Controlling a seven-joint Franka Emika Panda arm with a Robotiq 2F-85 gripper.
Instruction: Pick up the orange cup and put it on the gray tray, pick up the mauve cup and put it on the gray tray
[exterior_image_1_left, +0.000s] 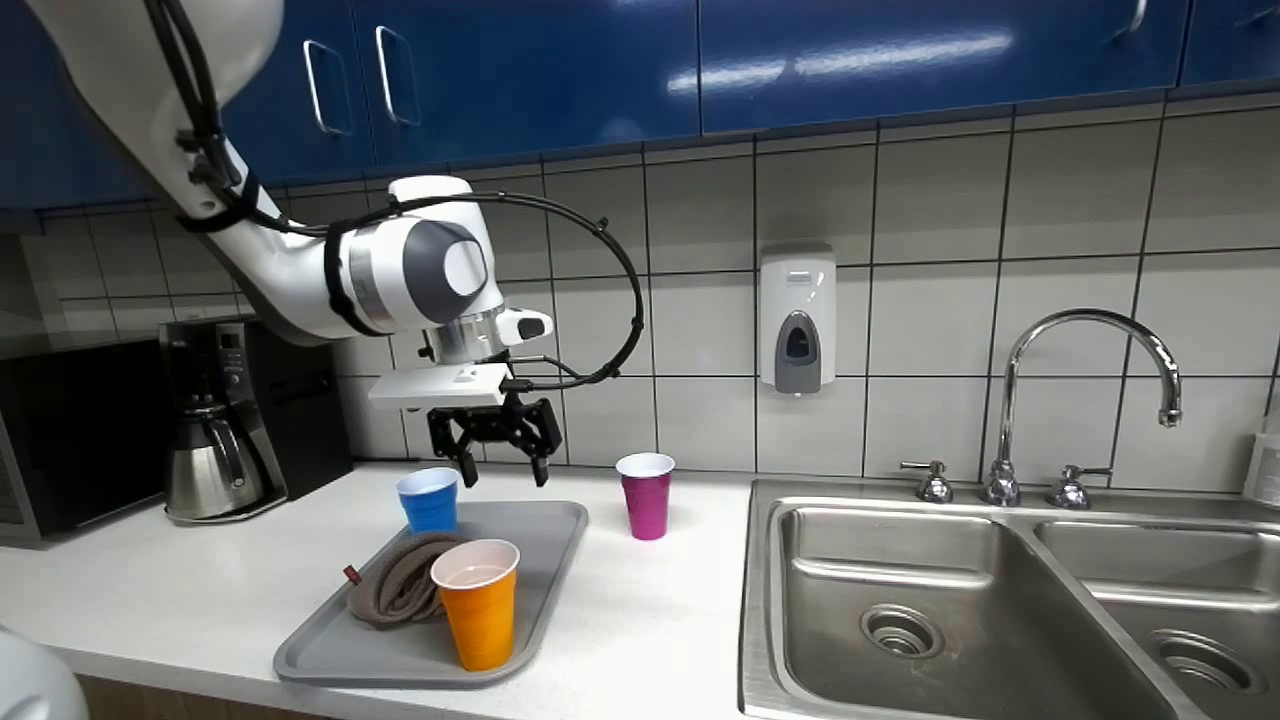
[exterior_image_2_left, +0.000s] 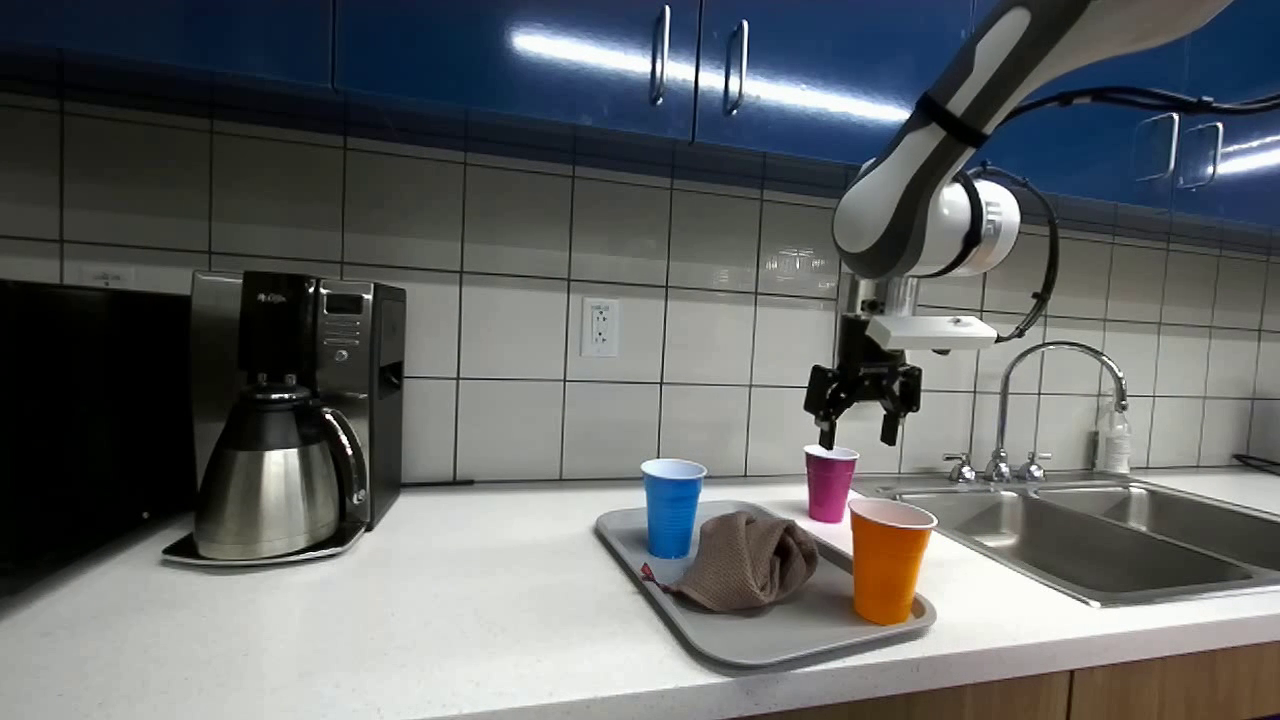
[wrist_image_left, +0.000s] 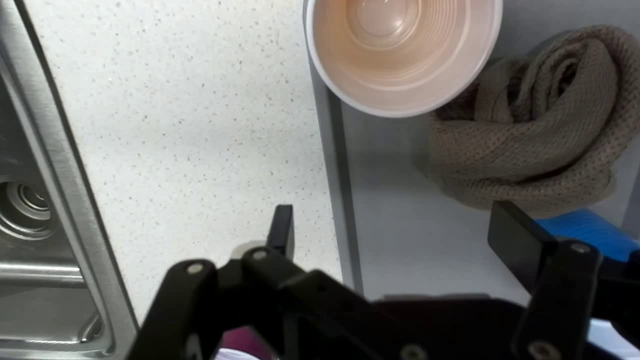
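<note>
The orange cup (exterior_image_1_left: 480, 622) stands upright on the front right part of the gray tray (exterior_image_1_left: 545, 560) in both exterior views (exterior_image_2_left: 884, 570). In the wrist view I look down into the orange cup (wrist_image_left: 400, 65) at the top, with the tray (wrist_image_left: 395, 240) below it. The mauve cup (exterior_image_1_left: 647, 508) stands upright on the counter beside the tray, near the back wall (exterior_image_2_left: 829, 492). In the wrist view only a piece of the mauve cup (wrist_image_left: 246, 341) shows at the bottom, partly hidden by a finger. My gripper (exterior_image_1_left: 504, 468) is open and empty above the tray's back part (exterior_image_2_left: 859, 430).
A blue cup (exterior_image_1_left: 432, 508) and a brown cloth (exterior_image_2_left: 748, 565) also sit on the tray. The steel sink (exterior_image_1_left: 760, 600) with its faucet (exterior_image_1_left: 1010, 400) lies right of the mauve cup. A coffee maker (exterior_image_2_left: 290, 430) stands at the left. Blue cabinets (exterior_image_1_left: 550, 70) hang above.
</note>
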